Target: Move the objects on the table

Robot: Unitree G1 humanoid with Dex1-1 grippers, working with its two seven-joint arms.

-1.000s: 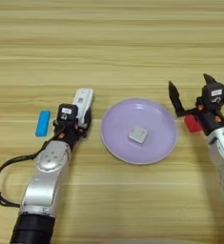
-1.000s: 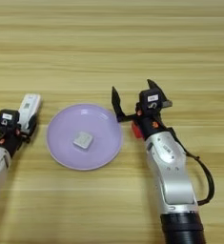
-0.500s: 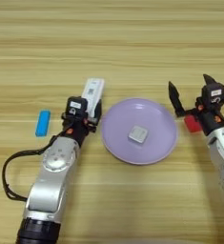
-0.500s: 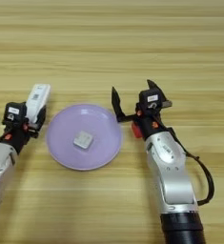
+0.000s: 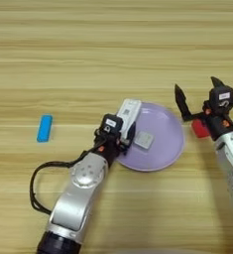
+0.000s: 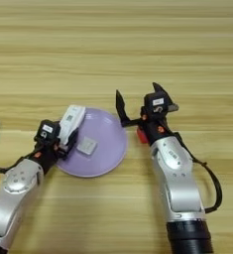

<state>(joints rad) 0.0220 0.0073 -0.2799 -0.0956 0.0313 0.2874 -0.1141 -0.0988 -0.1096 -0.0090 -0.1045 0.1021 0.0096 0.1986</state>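
L gripper (image 5: pixel 124 130) fingers clamped, arm reaching inward; R gripper (image 6: pixel 138 101) fingers spread wide

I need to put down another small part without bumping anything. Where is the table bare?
The far half of the table is bare, as is the near strip between the two arms. It is crowded around the purple plate: left gripper with white stick, grey block, right gripper, red cube. A blue block lies left.
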